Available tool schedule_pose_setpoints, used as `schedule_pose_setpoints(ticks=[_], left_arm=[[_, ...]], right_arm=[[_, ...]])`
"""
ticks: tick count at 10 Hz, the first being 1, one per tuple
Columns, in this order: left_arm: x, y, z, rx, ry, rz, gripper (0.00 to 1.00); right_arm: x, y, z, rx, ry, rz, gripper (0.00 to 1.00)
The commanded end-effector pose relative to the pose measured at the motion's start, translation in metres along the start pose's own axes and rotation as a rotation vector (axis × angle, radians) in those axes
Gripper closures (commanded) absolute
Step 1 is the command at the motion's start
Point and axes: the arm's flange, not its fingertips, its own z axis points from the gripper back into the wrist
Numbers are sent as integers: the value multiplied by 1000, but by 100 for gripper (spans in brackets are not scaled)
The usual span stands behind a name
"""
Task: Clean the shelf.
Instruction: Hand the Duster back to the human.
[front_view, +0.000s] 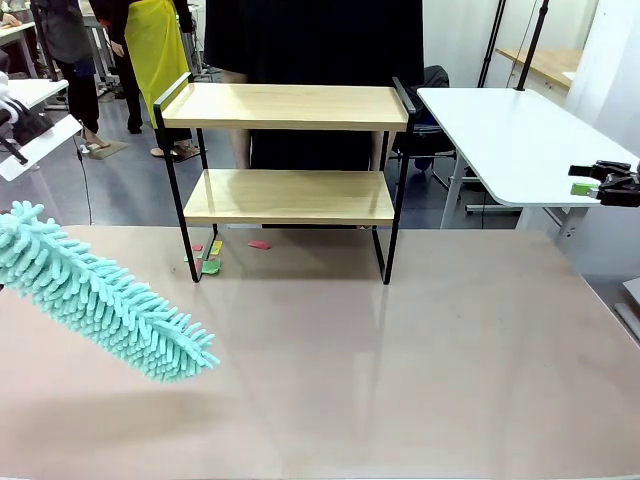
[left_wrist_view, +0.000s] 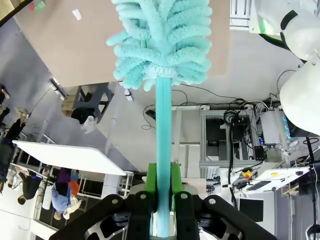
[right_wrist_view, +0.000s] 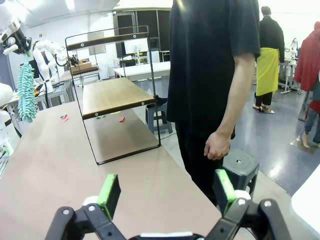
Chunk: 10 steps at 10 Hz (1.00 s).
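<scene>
Shelf (front_view: 288, 150) stands at the table's (front_view: 420, 350) far edge, centre: two smooth light wood boards, thin black metal frame, raised end rails. Small coloured paper scraps (front_view: 210, 262) lie under it by its left legs, at least four. One fluffy teal chenille duster (front_view: 100, 295) hangs tilted over the table's left side. Left wrist view shows its smooth teal handle (left_wrist_view: 163, 150) pinched between the left gripper's (left_wrist_view: 163, 187) green pads. Right gripper (right_wrist_view: 167, 192) has jaws spread wide, holding nothing, beside a standing person (right_wrist_view: 215, 75) in black; front view catches it at the right edge (front_view: 600, 183).
</scene>
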Motion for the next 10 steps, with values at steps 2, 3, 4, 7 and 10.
schedule_pose_setpoints(ticks=[2, 3, 4, 7, 10], left_arm=[[-2, -3, 2, -2, -2, -9, 87], [0, 0, 0, 0, 0, 0, 87], [-6, -2, -3, 29, -86, 63, 87], [-3, -10, -27, 80, -288, 67, 87], [8, -12, -59, 128, -568, 181, 87]], right_arm=[[3, 0, -2, 2, -1, 6, 0], [3, 0, -2, 2, -1, 6, 0], [0, 0, 0, 0, 0, 0, 0], [76, 39, -25, 11, -125, -12, 0], [121, 106, -79, 65, -80, -42, 0]])
